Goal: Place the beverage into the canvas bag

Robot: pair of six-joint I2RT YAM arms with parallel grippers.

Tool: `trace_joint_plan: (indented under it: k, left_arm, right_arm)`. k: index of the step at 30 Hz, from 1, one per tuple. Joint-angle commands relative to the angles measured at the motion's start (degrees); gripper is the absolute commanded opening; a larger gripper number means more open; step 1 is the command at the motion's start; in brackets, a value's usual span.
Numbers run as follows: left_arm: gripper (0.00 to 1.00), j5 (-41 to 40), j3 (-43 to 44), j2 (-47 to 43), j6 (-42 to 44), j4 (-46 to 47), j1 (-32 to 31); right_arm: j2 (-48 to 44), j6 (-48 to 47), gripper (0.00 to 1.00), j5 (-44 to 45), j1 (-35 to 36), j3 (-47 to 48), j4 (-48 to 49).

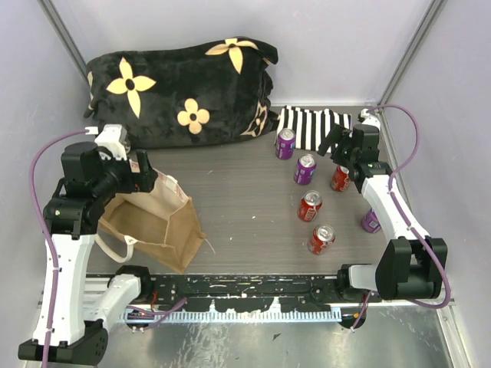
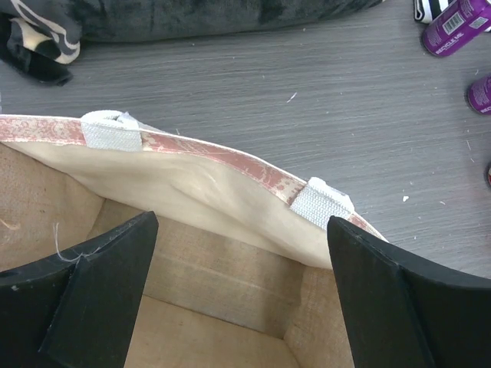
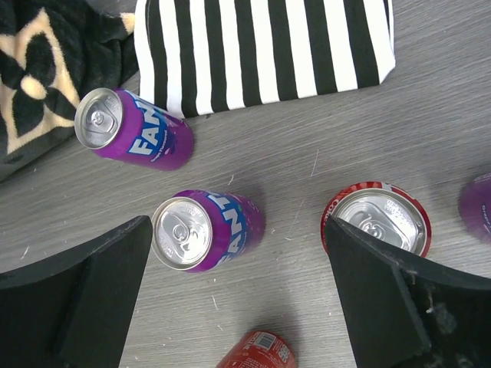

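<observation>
Best reached with the right hand (image 1: 345, 157), by the look of it: spread wide, holding nothing, hanging over a cluster of cans (image 1: 310, 205) toward the far right of the worktop (image 1: 245, 176). Directly beneath that hand, between the two fingers (image 3: 77, 307) and nearer the left one, a purple Fanta can (image 3: 203, 230), standing upright, long axis vertical, silver lid and pull tab facing the wrist camera. Just inside the right finger, a red can (image 3: 376, 218), also upright, apart from the purple one. Further ahead and to the hand's left, a second purple can (image 3: 134, 134), close to a black-and-white striped cloth (image 3: 268, 46). Probably a straight drop and a squeeze across the round body of the chosen can, with some risk of nudging the neighbour with the other finger. Well off to the right hand's left, across bare worktop, the canvas bag (image 1: 149, 218): tan jute, boxy, mouth open, cream handles at the rim. Right over that mouth, the left hand (image 2: 242, 222), likewise spread and empty, looking past the reddish-trimmed rim into the pale lining. No can visible inside the bag. Beyond the bag, a black flowered blanket (image 1: 180, 92).
</observation>
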Motion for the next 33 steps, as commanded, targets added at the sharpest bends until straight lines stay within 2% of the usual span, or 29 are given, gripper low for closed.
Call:
trace_joint_plan:
  k: [1, 4, 6, 9, 14, 18, 21, 26, 33]
  left_arm:
    - [0.98, -1.32, 0.81, -0.50, -2.13, -1.13, 1.23]
    - [1.00, -4.29, 5.57, 2.13, -4.56, -6.40, 3.41]
    - [0.99, -5.74, 8.41, 4.69, -5.83, -10.31, 4.58]
    - [0.99, -5.82, 11.07, 6.40, -7.77, -13.86, 6.56]
    - [0.99, -6.50, 14.59, 7.19, -11.61, -20.33, 14.84]
    - [0.99, -8.91, 17.21, 6.49, -12.14, -28.03, 21.47]
    - [0.98, -9.94, 18.04, 4.60, -12.68, -30.88, 23.90]
    - [0.99, -10.17, 19.27, 1.91, -12.46, -35.28, 27.97]
    - [1.00, -11.01, 17.64, -1.04, -11.41, -39.17, 30.53]
  right_arm:
    - [-2.02, -0.91, 1.00, -2.10, -0.38, 0.53, 1.52]
    - [-1.08, -4.13, 1.00, -5.52, -0.34, 1.48, 0.92]
    - [0.45, -7.90, 1.00, -12.00, -0.34, 2.95, 0.07]
    - [5.04, -7.81, 0.96, -20.41, -0.18, 7.57, -0.84]
    - [14.69, -14.49, 0.94, -22.88, 8.17, 22.79, -8.59]
    - [21.48, -15.46, 0.94, -28.60, 15.37, 33.68, -9.29]
    - [25.19, -12.75, 0.93, -34.13, 19.74, 38.05, -5.33]
    - [28.56, -3.99, 0.91, -41.07, 25.18, 38.53, 8.66]
    - [37.69, -5.07, 0.89, -41.35, 34.92, 48.84, 8.43]
